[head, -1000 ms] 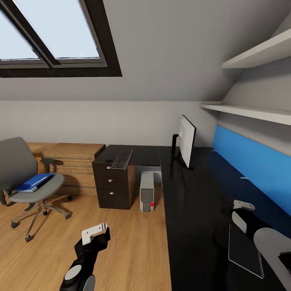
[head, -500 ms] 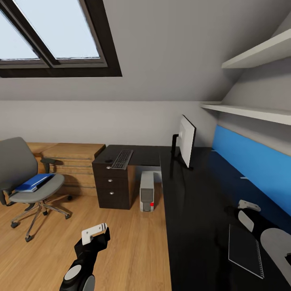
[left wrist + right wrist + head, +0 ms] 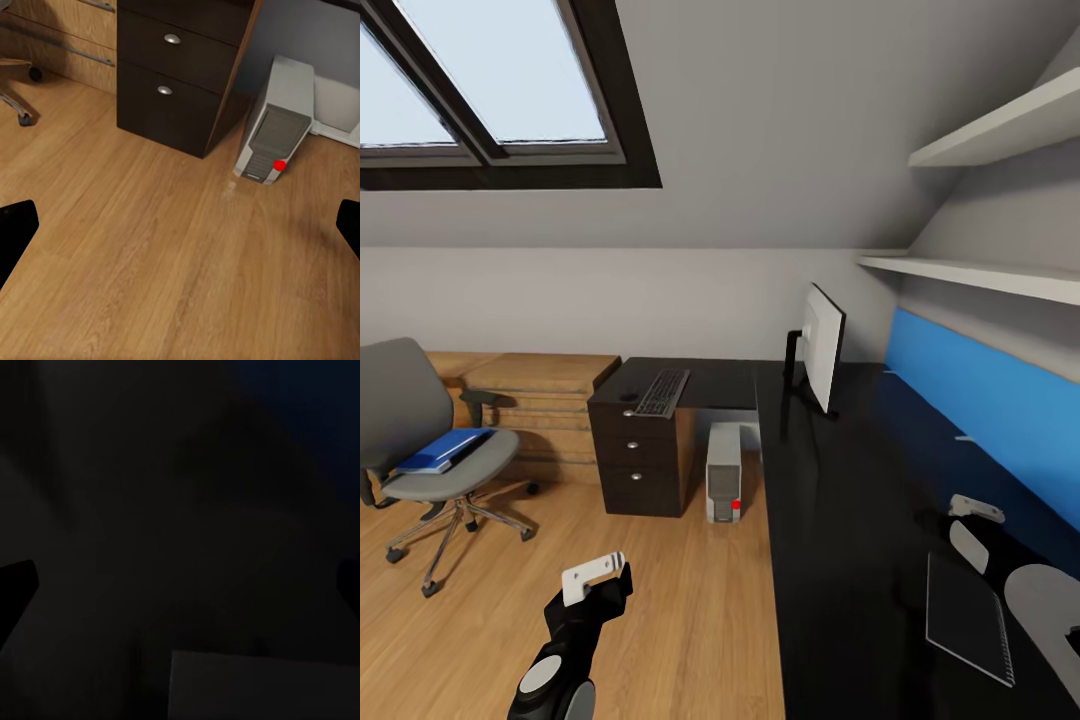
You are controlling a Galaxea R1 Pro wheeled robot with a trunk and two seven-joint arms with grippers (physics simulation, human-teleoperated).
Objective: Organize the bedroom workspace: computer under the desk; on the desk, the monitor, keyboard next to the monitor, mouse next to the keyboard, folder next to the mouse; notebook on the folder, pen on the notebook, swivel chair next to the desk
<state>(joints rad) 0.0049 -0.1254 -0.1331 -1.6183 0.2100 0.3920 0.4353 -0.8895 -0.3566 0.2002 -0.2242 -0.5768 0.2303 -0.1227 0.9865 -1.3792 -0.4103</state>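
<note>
At the left edge of my head view I see the swivel chair point(image 3: 415, 440) on the wooden floor point(image 3: 690, 620), with the blue folder point(image 3: 445, 450) lying flat on its seat. Low and left of centre my left gripper point(image 3: 595, 573) hangs over bare floor; through its wrist camera the fingers point(image 3: 15, 232) sit wide apart at the frame's two sides, holding nothing. Mid-frame, the keyboard point(image 3: 662, 393) rests on the short wing of the desk point(image 3: 840, 520), above the drawers point(image 3: 640, 462). The computer point(image 3: 724, 472) stands on the floor under the desk, just beside the drawers. Right of centre the monitor point(image 3: 823, 347) stands upright on the desk. At lower right my right gripper point(image 3: 972, 508) hovers over the desk just beside the notebook point(image 3: 965, 618), its fingers point(image 3: 16, 585) spread and empty.
</note>
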